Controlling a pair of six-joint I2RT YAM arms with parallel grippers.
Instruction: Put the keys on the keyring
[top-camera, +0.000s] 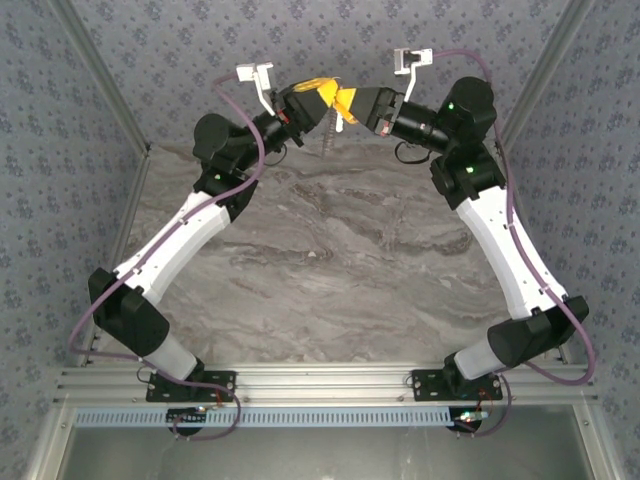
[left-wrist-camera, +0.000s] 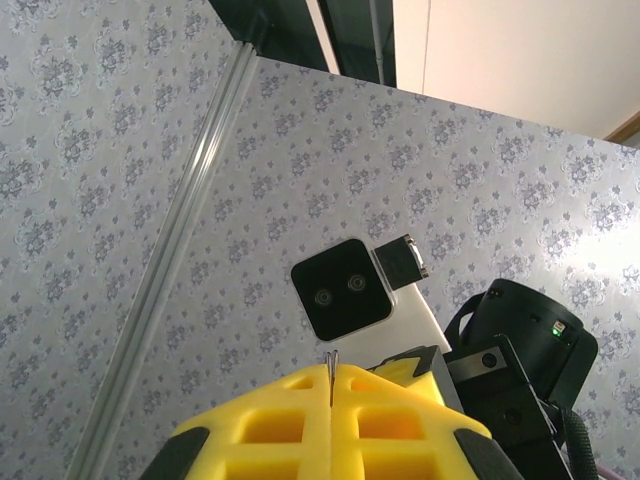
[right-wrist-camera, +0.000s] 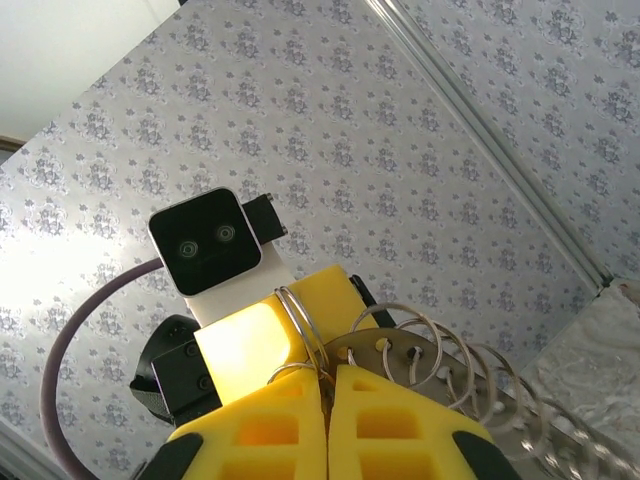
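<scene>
A grey-veined marble bench (top-camera: 330, 300) is enclosed by 3 panels (top-camera: 330, 35) of grey floral wallpaper, joined by 2 aluminium posts (top-camera: 100, 70). An aluminium rail (top-camera: 330, 382) lines its near edge. Above the panels shows a plain cream surface (left-wrist-camera: 520, 50).

The keyring (right-wrist-camera: 296, 312) is a thin silvery ring of doubled wire. It stands upright, its lower edge pinched in the seam of the right gripper (right-wrist-camera: 325, 378), whose yellow fingers are closed. Just beyond that gripper, the left gripper (left-wrist-camera: 331, 392) clamps the ring's upper arc, which is seen there edge-on as a sliver. A small metal disc (right-wrist-camera: 385, 352) and a chain of pale loops (right-wrist-camera: 470, 375) trail from the ring beside the right gripper, dangling free.
</scene>
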